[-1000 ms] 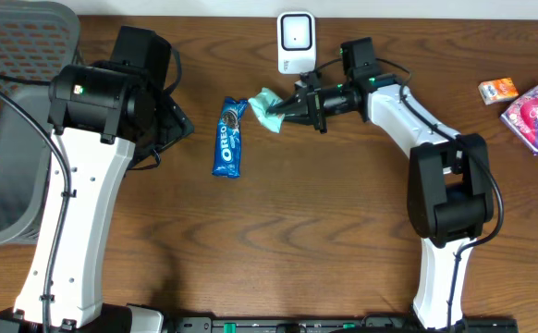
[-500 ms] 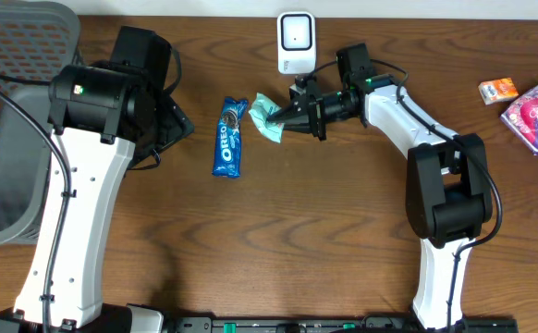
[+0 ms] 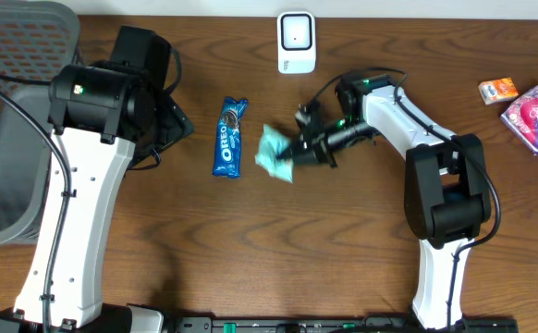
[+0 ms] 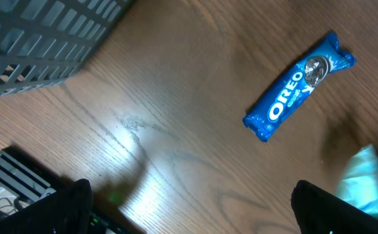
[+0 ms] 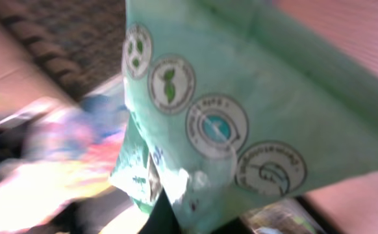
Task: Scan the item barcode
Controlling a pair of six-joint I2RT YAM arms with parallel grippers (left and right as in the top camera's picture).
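i am gripping the teal packet (image 3: pixel 275 155) by its right-hand edge with my right gripper (image 3: pixel 297 153), whose jaws are pressing fully together on the wrapper. from overhead, the packet is sticking out to the left of my fingertips over the wooden table (image 3: pixel 343 250). it is sitting just right of the oreo pack (image 3: pixel 230 137) without touching it. it is also lying below and slightly left of the white scanner (image 3: pixel 296 42), well apart from it. the scanner is standing at the far edge of the table. i cannot tell whether the packet is resting on the wood or hanging just above it.

in my right wrist view the packet (image 5: pixel 241 117) is filling about half of the picture, showing a row of round printed emblems on its teal face. everything behind it is blurring out.

my left gripper (image 4: pixel 189 211) is hovering with its jaws spread as wide as they go and holding nothing. they are showing as dark shapes in the two bottom corners of the left wrist view. beyond them the oreo pack (image 4: pixel 298 86) is lying flat on the wood, and a blurred piece of the teal packet (image 4: pixel 364 182) is showing at the right edge.

the grey basket (image 3: pixel 10 111) is sitting at the table's left side. an orange box (image 3: pixel 496 90) and a pink packet (image 3: pixel 535 113) are lying together at the far right.
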